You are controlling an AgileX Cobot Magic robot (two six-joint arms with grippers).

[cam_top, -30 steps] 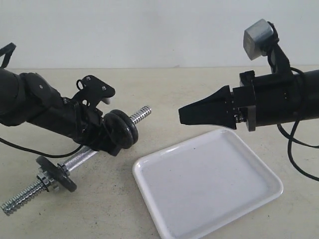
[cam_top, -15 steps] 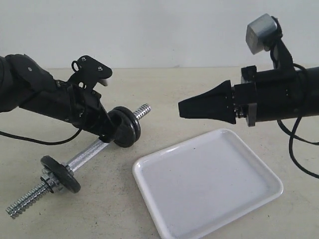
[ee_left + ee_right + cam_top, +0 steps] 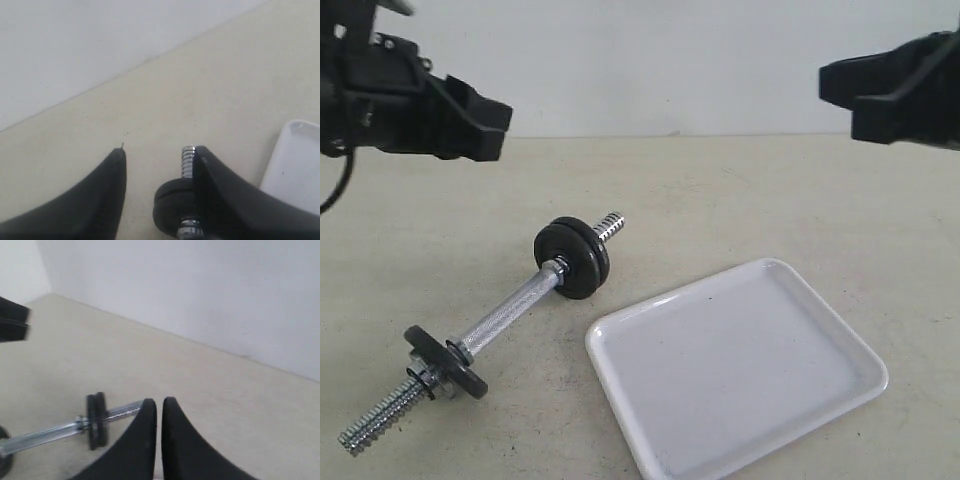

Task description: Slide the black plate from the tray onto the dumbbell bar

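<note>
Currently the black plate [image 3: 595,252] sits on the dumbbell bar [image 3: 510,310], pressed against a second disc [image 3: 562,270] just inside the bar's threaded end at 1 o'clock. The tray [image 3: 740,370] lies at 4 o'clock of the plate, apart from it. The left gripper [image 3: 160,150] hangs at 10 o'clock, jaws parted, gripping nothing. The right gripper [image 3: 160,401], at 2 o'clock, has its jaws closed together on nothing.

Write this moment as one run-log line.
left claw: open, raised | right claw: shut, raised | dumbbell bar: on table | black discs: on bar | tray: bare
</note>
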